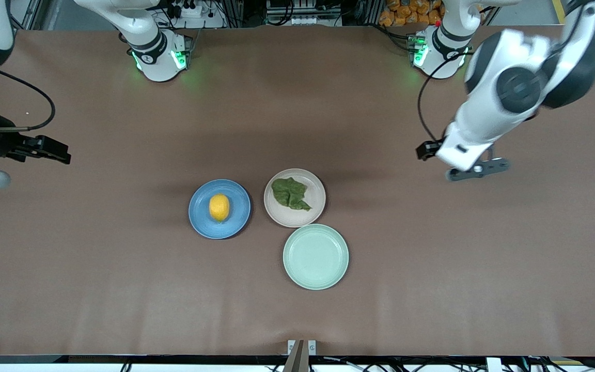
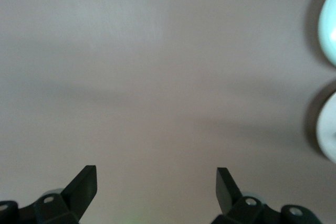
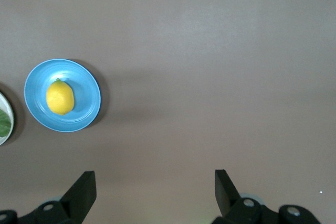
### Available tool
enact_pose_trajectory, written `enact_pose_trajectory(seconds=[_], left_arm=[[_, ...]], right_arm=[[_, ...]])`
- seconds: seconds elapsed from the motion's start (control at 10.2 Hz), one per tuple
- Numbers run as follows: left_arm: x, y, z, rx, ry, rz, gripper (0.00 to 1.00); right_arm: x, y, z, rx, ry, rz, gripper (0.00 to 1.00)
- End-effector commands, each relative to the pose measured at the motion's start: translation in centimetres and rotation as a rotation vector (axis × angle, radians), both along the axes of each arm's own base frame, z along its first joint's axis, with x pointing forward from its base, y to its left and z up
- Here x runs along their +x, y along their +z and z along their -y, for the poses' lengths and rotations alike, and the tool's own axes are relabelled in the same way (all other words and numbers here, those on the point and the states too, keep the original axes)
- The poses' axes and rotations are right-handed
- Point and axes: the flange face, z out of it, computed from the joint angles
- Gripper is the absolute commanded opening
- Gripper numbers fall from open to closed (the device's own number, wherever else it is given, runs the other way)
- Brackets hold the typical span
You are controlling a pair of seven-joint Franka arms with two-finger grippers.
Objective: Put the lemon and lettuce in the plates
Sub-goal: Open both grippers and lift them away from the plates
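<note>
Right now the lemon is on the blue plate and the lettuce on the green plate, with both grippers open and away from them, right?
Not quite. The lettuce lies on the beige plate, as the front view shows; the green plate holds nothing. The lemon is on the blue plate, and the left gripper and right gripper are open and away.

Yellow lemon, blue plate; dark green lettuce, beige-pink plate.

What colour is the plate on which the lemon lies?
Blue. The plate under the lemon shows best in the right wrist view.
</note>
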Motion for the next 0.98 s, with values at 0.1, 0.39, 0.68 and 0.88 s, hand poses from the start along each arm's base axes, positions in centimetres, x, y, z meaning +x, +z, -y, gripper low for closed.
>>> enact_pose_trajectory(seconds=[0.1, 0.39, 0.68, 0.88], left_arm=[[1.4, 8.4, -0.2, -0.07, -0.046, 0.146, 1.0], [1.7, 12.3, -1.4, -0.065, -0.101, 0.176, 1.0], [0.3, 15.7, -2.5, -0.059, -0.205, 0.099, 1.0], [-0.7, 16.7, -3.6, -0.045, -0.267, 0.022, 1.0]], right_arm=[[-1.9, -1.0, 0.2, 0.041, 0.005, 0.051, 1.0], [-2.4, -0.1, 0.4, 0.041, 0.015, 0.065, 1.0], [-2.5, 0.4, 1.1, 0.034, -0.004, 0.076, 1.0], [-3.0, 1.6, 2.4, 0.03, -0.022, 0.098, 1.0]])
